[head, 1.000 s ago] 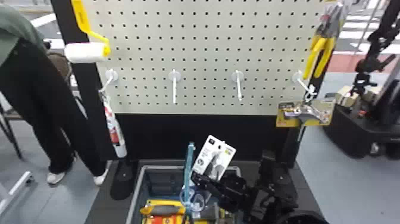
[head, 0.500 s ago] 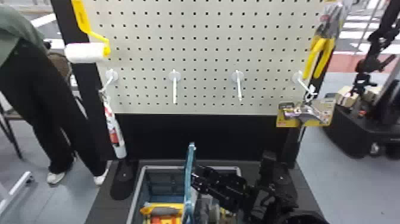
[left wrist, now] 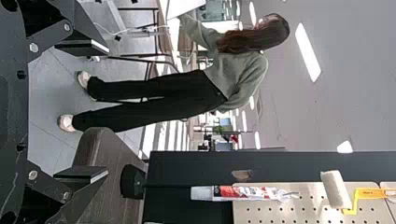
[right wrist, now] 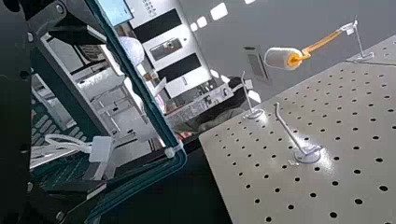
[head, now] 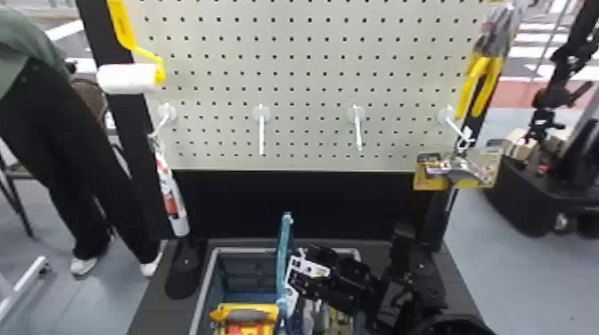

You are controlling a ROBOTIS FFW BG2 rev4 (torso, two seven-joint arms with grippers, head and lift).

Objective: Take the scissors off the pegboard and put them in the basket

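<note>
Right pincer (head: pixel 299 267): low at the basket, just to the right of its upright handle, fingers spread. In the right wrist view the same fingers stand well apart, one to each side of the frame's left part, with a teal bar (right wrist: pixel 140 88) running past their tips. I cannot tell whether either finger touches it.

Left pincer (left wrist: pixel 107 112): parked, facing the left side of the display stand, fingers spread and nothing pinched.

Scissors: a white card with black marks (head: pixel 292 300) shows in pieces around the right pincer, beside the handle. I read it as their packaging; the blades are hidden, and I cannot tell whether the card rests against a finger or on the contents below.

Basket (head: pixel 249 250): blue-grey inside, pale grey rim, standing on a dark grey base (head: pixel 151 312). Its slim light-blue handle (head: pixel 283 249) is raised. A yellow-and-grey tool (head: pixel 243 312) lies inside, to the left of the handle.

Pegboard (head: pixel 312 98): cream, perforated. The two middle white hooks (head: pixel 261 133) are bare. On the left hang a white paint roller with a yellow frame (head: pixel 129 79) and, lower, a white-and-red tube (head: pixel 171 200); on the right, yellow-handled pliers (head: pixel 479 80) above a metal-headed tool on a yellow card (head: pixel 457 169).
</note>
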